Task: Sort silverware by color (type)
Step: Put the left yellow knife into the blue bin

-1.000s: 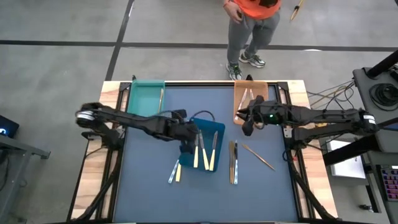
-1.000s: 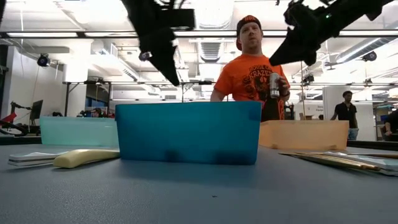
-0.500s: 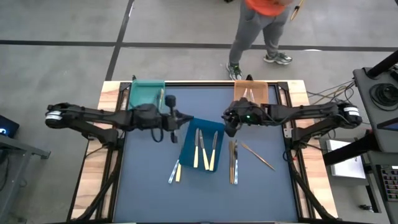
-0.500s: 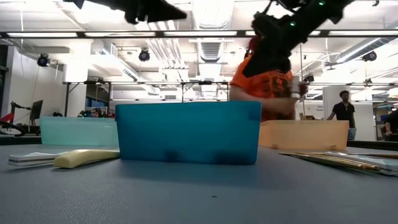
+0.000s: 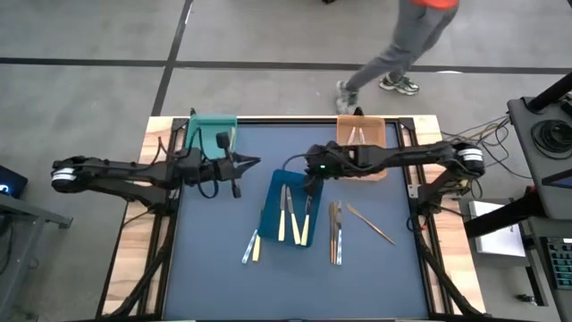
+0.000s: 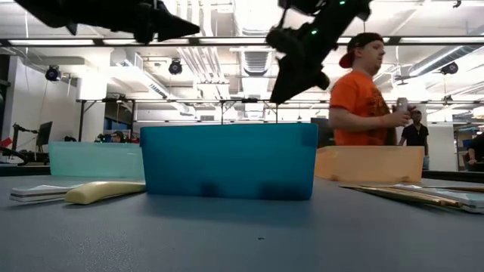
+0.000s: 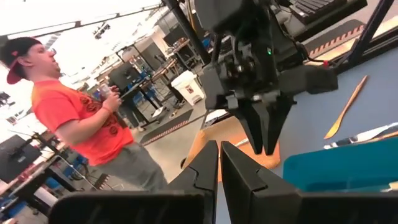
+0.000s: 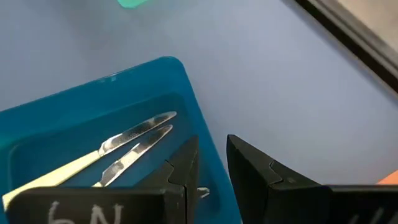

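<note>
Holding 3 utensils [image 5: 295, 215], the blue tray [image 5: 271, 199] sits mid-table.

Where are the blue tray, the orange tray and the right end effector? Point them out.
blue tray [image 5: 268, 213]: high view, left wall.
orange tray [image 5: 343, 134]: high view, left rim.
right end effector [image 5: 307, 187]: high view, between its fingertips.

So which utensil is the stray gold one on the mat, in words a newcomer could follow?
Start at the blue tray in the middle of the dark mat. To its right lie two utensils side by side, and just beyond them is the gold utensil. It alone lies diagonally, by itself, outside every tray.
</note>
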Controlling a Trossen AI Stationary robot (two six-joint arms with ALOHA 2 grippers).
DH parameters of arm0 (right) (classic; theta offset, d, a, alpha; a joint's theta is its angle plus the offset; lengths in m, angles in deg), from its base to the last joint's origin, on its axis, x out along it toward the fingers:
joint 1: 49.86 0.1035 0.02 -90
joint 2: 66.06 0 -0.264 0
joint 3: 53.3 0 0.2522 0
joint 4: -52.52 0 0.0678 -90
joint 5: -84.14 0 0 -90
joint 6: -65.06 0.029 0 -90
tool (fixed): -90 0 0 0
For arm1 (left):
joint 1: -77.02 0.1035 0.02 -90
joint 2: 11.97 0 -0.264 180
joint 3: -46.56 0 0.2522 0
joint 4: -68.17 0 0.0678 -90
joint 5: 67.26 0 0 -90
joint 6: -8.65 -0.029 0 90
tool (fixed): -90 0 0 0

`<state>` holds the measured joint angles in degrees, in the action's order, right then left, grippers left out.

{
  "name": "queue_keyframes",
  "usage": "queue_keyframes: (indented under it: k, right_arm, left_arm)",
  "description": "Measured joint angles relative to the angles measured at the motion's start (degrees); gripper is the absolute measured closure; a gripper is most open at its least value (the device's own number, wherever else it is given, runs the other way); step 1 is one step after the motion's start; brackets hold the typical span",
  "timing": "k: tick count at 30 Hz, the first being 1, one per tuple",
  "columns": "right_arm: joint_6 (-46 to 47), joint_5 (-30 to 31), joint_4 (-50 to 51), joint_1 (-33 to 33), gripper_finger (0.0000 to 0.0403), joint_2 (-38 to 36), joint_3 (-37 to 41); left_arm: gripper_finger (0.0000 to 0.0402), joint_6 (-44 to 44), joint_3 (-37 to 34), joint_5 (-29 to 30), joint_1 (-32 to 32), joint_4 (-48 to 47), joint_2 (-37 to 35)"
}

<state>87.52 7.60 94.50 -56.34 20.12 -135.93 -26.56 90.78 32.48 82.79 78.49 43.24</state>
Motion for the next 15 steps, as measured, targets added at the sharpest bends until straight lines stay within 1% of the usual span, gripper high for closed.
queue_keyframes:
  k: [9, 15]
  right_arm:
    - [4.61, -0.10, 7.67, 1.78, 0.0330, 12.27, -10.58]
    - [7.69, -0.20, 10.11, 3.95, 0.0330, 17.65, -14.84]
  left_arm:
    - [0.0402, -3.17, -6.33, 0.20, 0.80, 0.34, -8.26]
    - [0.0402, -2.71, -8.31, 0.24, 1.86, 0.28, -14.29]
